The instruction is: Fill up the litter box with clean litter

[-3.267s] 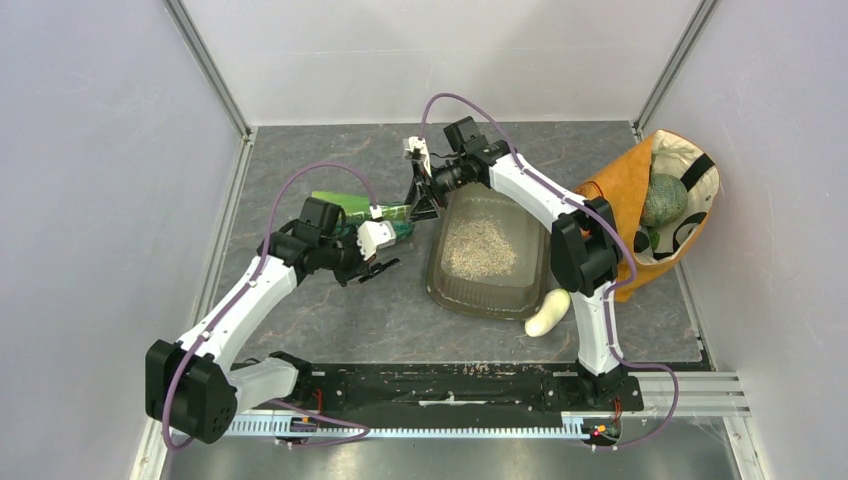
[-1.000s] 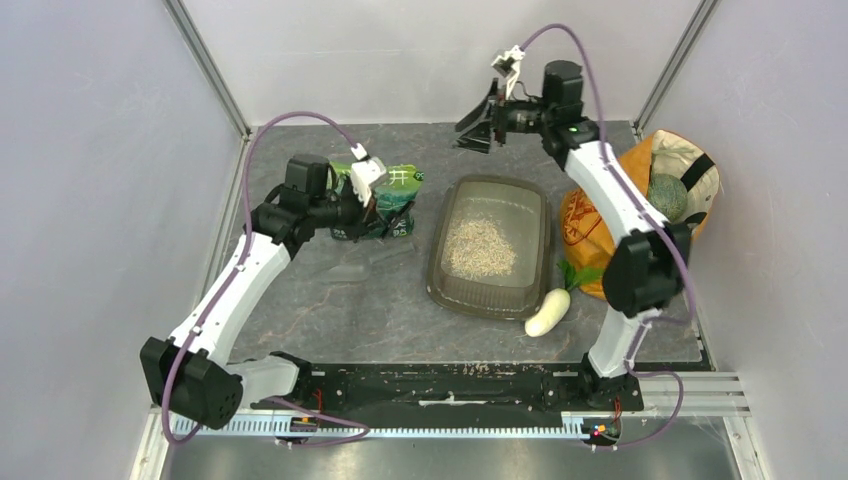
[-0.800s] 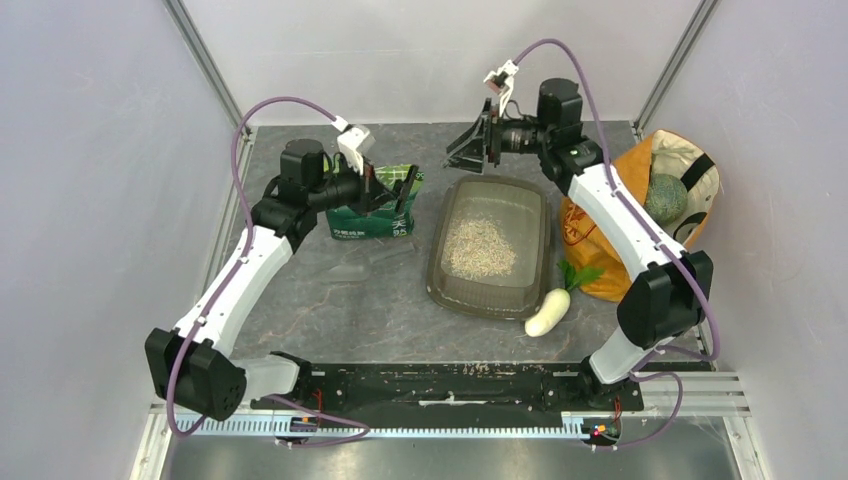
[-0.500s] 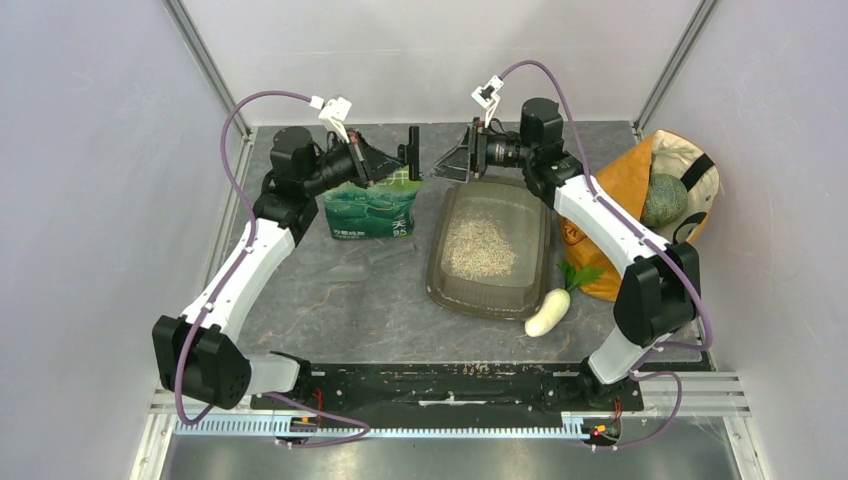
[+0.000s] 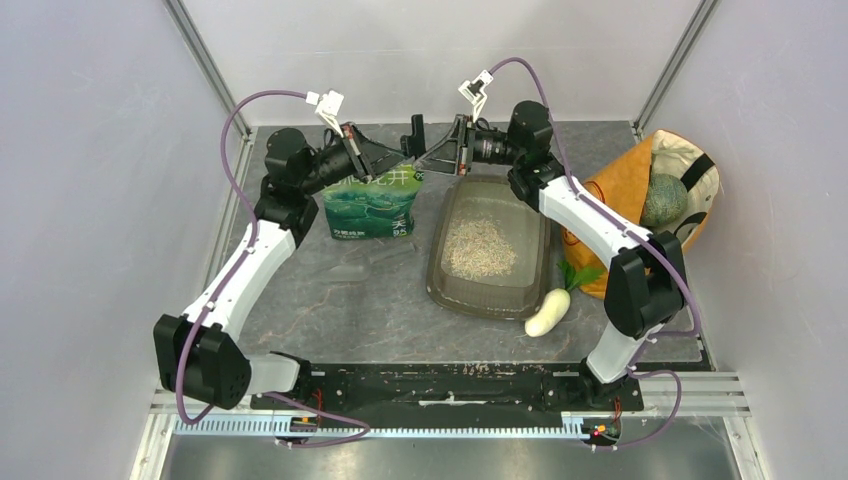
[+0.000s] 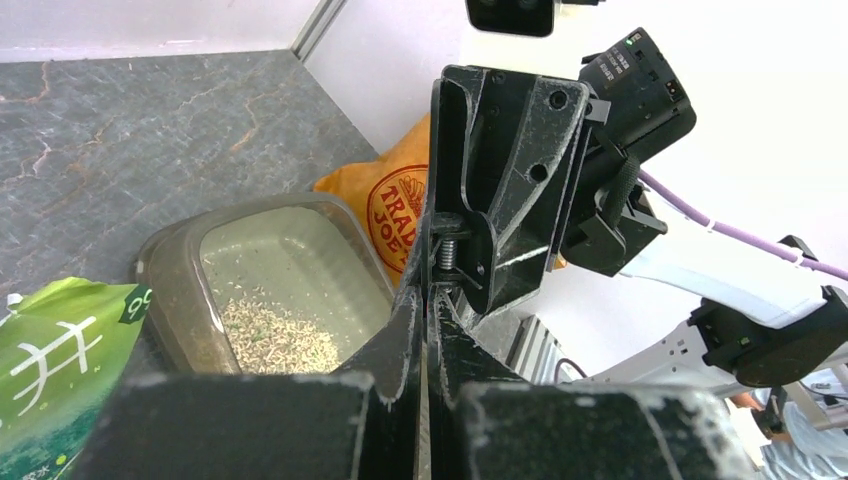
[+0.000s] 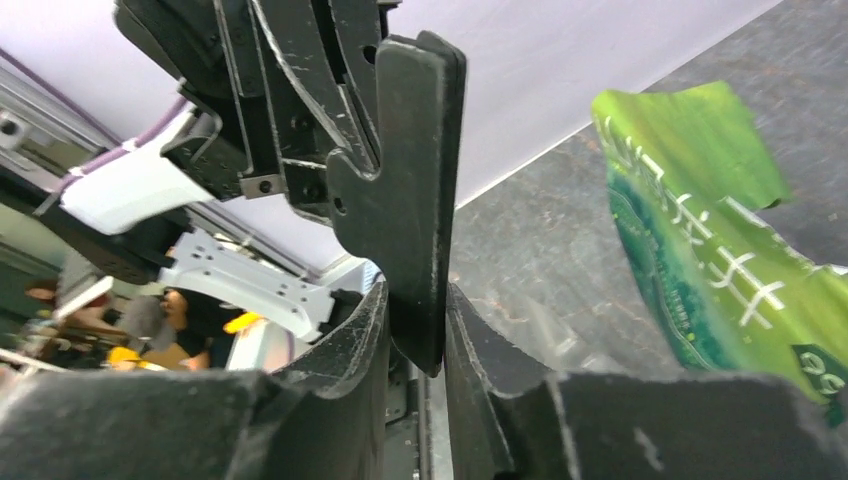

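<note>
Pale beige granules [image 5: 478, 248] are covering only part of the smoky plastic tray [image 5: 436, 268] (more needed); jaws of the right gripper [image 7: 415, 292] are closing on the black object held by the left gripper [image 6: 424, 312].

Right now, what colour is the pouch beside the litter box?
Green pouch with white characters; best in the top external view.
</note>
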Robot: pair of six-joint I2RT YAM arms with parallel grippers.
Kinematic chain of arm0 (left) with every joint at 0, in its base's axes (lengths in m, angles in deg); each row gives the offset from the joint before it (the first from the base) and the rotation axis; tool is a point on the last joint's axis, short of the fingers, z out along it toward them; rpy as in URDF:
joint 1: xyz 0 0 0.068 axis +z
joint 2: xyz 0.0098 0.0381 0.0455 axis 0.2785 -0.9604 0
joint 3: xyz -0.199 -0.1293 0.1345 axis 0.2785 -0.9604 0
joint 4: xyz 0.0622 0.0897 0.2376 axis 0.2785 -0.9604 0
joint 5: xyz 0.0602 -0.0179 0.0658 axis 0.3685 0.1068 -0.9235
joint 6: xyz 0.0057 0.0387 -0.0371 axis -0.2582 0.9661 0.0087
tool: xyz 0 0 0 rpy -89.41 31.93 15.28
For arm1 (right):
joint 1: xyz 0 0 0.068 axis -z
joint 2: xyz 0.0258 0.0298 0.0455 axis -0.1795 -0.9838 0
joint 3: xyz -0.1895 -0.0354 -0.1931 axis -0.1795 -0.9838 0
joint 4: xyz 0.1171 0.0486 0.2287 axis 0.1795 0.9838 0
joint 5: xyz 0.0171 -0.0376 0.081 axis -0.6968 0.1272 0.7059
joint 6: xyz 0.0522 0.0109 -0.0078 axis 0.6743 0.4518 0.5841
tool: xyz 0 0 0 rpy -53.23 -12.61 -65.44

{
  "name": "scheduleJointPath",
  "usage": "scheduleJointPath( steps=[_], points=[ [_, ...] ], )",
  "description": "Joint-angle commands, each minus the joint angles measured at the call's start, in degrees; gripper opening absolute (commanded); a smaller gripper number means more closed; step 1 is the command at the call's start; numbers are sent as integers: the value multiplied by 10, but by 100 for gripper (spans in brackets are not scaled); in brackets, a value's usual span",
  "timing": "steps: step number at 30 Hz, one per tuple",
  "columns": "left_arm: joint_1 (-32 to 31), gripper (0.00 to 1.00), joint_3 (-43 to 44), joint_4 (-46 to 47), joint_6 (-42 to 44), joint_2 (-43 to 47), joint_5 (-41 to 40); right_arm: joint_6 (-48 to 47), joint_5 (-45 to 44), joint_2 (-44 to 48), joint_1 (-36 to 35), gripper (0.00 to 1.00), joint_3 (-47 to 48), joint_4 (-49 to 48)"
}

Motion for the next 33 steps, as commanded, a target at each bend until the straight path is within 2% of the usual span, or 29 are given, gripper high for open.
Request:
scheduleJointPath(
  steps=[1,3,6,7,10,12,14,15,19,20,22,23,25,26,28,30,31,33],
  points=[
    [2,2,-10,28,-12,21,23,50,36,0,-3,21,28,-76],
    [3,2,-14,22,0,26,24,57,49,2,-3,12,29,-74],
    [10,35,-11,-9,41,39,43,49,68,6,-1,0,27,-47],
    [19,44,-7,-30,68,46,54,41,72,9,2,0,26,-32],
    [67,64,15,-152,174,73,83,4,105,13,8,0,30,26],
    [103,80,35,-209,250,85,136,-21,131,13,8,0,38,73],
    [103,82,82,-314,357,80,161,-41,153,13,5,0,39,107],
    [103,82,98,-340,369,76,171,-66,165,11,3,0,47,147],
    [87,84,120,-342,290,42,213,-256,155,6,-13,0,109,399],
    [80,84,113,-328,265,41,204,-289,151,5,-16,0,121,437],
    [79,85,90,-280,238,56,175,-289,156,2,-19,0,132,453],
    [80,85,82,-270,272,78,145,-279,158,-2,-19,0,138,457],
    [80,86,70,-275,394,129,42,-268,167,-11,-18,0,151,482],
    [80,86,64,-284,485,150,5,-262,177,-13,-19,0,153,495],
    [80,87,54,-333,681,179,-3,-243,204,-15,-20,0,144,502],
    [80,87,8,-340,850,219,-1,-232,224,-9,-26,0,126,506],
    [80,87,-26,-312,917,247,-2,-232,229,-4,-31,0,117,512],
    [79,87,-105,-209,993,290,8,-237,226,7,-41,0,103,526]
  ],
)
